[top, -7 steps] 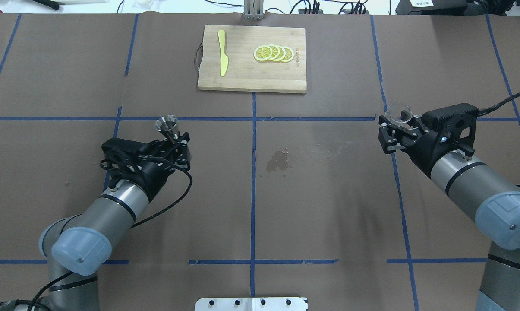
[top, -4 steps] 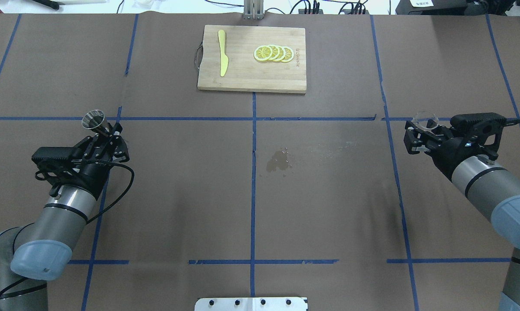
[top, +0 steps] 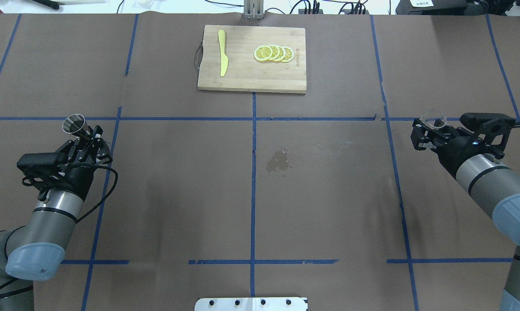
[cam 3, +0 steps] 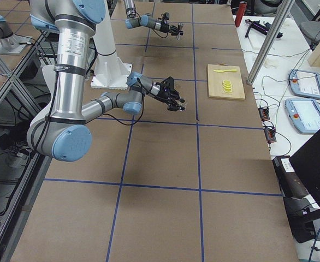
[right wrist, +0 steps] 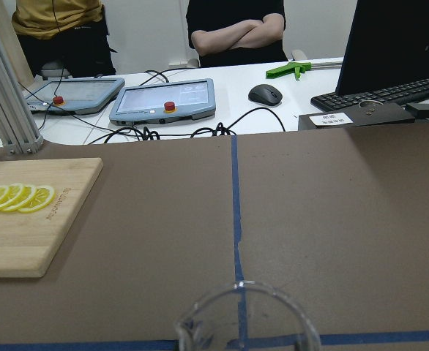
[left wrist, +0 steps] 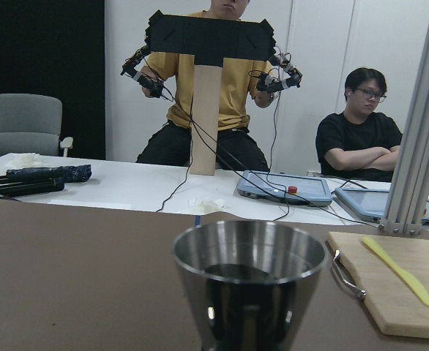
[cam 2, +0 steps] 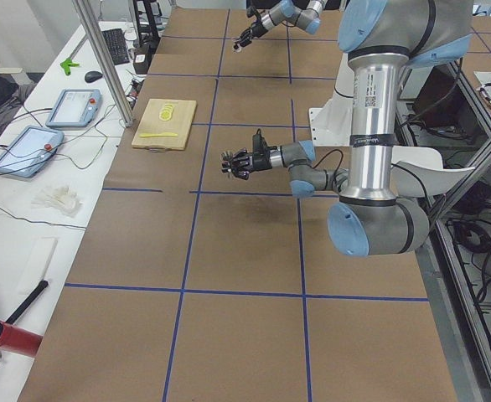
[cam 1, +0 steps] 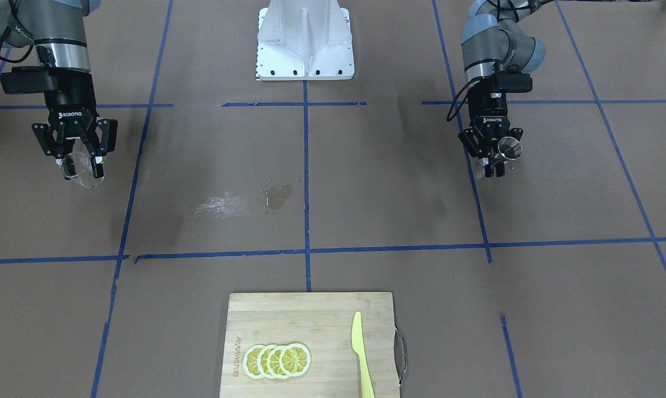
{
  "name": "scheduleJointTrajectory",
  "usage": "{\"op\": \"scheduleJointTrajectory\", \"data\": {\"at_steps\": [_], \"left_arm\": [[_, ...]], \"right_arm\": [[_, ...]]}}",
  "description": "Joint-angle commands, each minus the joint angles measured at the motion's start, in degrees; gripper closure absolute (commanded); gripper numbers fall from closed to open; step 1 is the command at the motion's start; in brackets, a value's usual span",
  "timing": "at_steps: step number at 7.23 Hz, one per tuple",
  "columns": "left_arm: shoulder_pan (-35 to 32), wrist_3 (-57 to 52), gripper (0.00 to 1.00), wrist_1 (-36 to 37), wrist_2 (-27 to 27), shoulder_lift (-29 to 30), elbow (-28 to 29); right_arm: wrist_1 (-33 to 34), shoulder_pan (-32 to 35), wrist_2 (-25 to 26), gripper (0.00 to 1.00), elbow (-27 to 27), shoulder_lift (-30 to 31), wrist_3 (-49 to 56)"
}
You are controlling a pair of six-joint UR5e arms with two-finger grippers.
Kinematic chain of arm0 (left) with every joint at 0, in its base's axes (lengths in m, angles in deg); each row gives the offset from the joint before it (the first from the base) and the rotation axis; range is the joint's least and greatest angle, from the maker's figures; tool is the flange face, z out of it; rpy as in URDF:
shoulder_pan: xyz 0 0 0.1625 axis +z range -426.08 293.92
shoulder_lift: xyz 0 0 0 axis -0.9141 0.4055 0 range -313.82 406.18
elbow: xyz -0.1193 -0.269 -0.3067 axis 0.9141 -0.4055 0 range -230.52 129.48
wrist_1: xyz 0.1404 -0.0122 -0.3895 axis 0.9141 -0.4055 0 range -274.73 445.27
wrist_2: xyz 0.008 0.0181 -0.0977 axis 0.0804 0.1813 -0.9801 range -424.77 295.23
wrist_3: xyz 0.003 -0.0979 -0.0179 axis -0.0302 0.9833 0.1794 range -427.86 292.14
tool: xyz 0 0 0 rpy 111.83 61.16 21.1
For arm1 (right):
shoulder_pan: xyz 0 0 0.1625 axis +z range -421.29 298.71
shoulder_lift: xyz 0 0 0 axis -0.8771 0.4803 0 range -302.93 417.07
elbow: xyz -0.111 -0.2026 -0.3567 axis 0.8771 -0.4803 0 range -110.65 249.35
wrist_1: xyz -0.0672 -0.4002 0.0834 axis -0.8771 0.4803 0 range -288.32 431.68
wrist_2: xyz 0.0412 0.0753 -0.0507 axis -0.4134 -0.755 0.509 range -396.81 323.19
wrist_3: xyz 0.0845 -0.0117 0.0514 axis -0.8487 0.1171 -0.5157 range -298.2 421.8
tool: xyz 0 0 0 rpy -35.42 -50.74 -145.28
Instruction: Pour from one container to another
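The silver metal jigger [top: 74, 123] is held above the table by its waist in my left gripper [top: 90, 134], which is shut on it at the left side. The left wrist view shows the jigger [left wrist: 249, 291] upright, its inside dark. In the front-facing view the jigger [cam 1: 510, 148] and left gripper [cam 1: 493, 167] are on the right. My right gripper [top: 432, 128] is shut on the clear glass cup [top: 433, 116] at the far right, also off the table. In the front-facing view the cup [cam 1: 87, 179] sits between that gripper's [cam 1: 82, 165] fingers. The cup's rim [right wrist: 247, 322] looks empty.
A wooden cutting board [top: 242, 73] with lemon slices [top: 273, 53] and a yellow knife [top: 222, 52] lies at the far centre. A small wet patch [top: 278, 161] marks the brown paper mid-table. Operators sit beyond the far edge.
Both arms have swung outward, away from the middle: the left with the jigger went further left, the right with the glass cup further right. Both grips stayed the same.
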Motion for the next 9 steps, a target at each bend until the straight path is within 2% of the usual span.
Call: {"op": "scheduleJointTrajectory", "data": {"at_steps": [1, 4, 5, 6, 9], "left_arm": [[0.13, 3.2, 1.0, 7.07, -1.5, -0.14, 0.51], [0.13, 9.67, 1.0, 9.54, -6.94, -4.09, 0.69], [0.13, 15.53, 1.0, 14.25, -10.1, -4.01, 0.51], [0.13, 18.55, 1.0, 18.13, -10.56, -4.01, -0.88], [0.05, 18.93, 1.0, 18.52, -10.48, -4.01, -1.51]], "right_arm": [[-10.8, -0.01, -0.13, 1.0, -6.68, -0.77, 0.95], [-12.64, 0.08, 0.4, 1.0, -7.34, -0.68, 2.7], [-12.64, 0.08, 0.57, 1.0, -7.34, -0.42, 3.93], [-12.73, 0.08, 1.27, 1.0, -7.43, -0.25, 4.38], [-12.64, 0.08, 1.28, 1.0, -7.51, -0.33, 5.0]]}}
